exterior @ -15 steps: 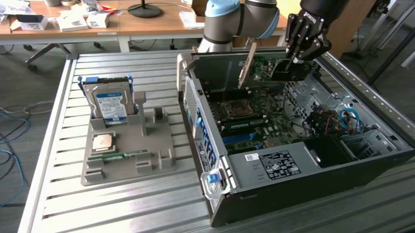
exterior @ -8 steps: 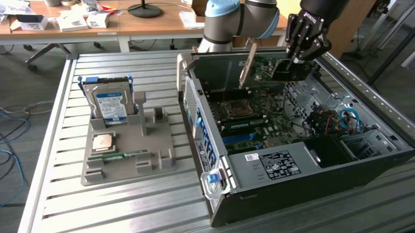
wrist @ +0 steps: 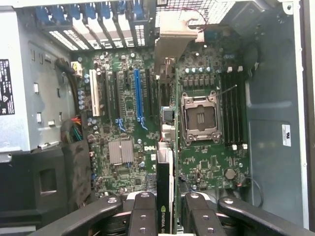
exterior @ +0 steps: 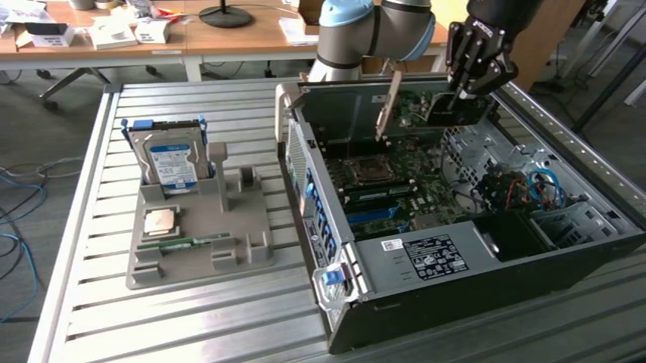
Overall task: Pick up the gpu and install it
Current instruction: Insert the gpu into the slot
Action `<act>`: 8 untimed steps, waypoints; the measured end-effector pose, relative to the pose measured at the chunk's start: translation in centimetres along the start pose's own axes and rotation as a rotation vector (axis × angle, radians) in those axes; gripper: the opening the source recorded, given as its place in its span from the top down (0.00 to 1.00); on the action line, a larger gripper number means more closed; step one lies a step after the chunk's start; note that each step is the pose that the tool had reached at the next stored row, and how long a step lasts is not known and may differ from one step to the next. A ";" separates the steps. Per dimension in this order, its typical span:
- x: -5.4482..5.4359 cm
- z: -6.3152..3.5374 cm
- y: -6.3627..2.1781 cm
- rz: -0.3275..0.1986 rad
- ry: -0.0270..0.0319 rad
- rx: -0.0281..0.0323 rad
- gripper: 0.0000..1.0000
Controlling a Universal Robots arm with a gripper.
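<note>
Clenched on the gpu [exterior: 424,115] with the gripper [exterior: 467,91], black fingers [wrist: 142,216] pressing both faces of the card at its upper edge. Held on edge, green board upright, inside the open computer case [exterior: 424,318] toward its far end, above the motherboard [wrist: 206,164]; cannot tell whether touching a slot. Fitted with a long tan bracket [exterior: 385,106] at the end toward the exterior view's left, slightly tilted.

Looking down the card in the wrist view: edge-on between a row of expansion slots and the empty processor socket [wrist: 199,118]. Beside it a long blue slot [wrist: 138,93], farther off a white slot [wrist: 93,93], a small silver heat sink [wrist: 120,151] near them, and four memory slots [wrist: 231,108] past the socket. Also inside the case, against one wall, a grey metal box [wrist: 24,83] bearing a black label.

From the exterior view: case lying on its side with the open face up, holding red and blue cables [exterior: 530,189] near the exterior view's right wall. Resting on a slatted metal table [exterior: 91,302]. Just beside the case, toward the exterior view's left, a grey holder tray [exterior: 247,253]. Standing upright in the tray's far slot, a hard drive [exterior: 169,162] with a blue-white label; lying flat in a recess nearer the camera, a square processor chip [exterior: 162,221]; laid in a groove nearer still, a slim green memory stick [exterior: 187,243]. Behind the table, wooden desks [exterior: 253,38] with boxes and a black lamp base [exterior: 224,15]
</note>
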State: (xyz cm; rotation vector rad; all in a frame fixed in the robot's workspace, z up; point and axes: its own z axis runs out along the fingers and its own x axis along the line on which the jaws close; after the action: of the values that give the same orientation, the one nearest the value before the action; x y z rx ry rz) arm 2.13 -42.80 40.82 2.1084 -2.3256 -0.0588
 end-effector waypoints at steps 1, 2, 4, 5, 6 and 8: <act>0.0 0.00 0.01 -0.009 0.0001 0.0019 0.73; 0.0 0.01 0.01 -0.018 0.0002 0.0036 0.73; 0.0 0.04 0.01 -0.038 0.0003 0.0070 0.73; 0.0 0.04 0.00 -0.048 0.0004 0.0081 0.73; 0.0 0.04 0.01 -0.054 0.0005 0.0083 0.73; 0.0 0.05 0.04 -0.055 0.0006 0.0083 0.73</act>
State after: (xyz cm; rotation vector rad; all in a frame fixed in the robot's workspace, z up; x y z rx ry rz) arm 2.09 -42.79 40.77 2.1763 -2.2709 -0.0487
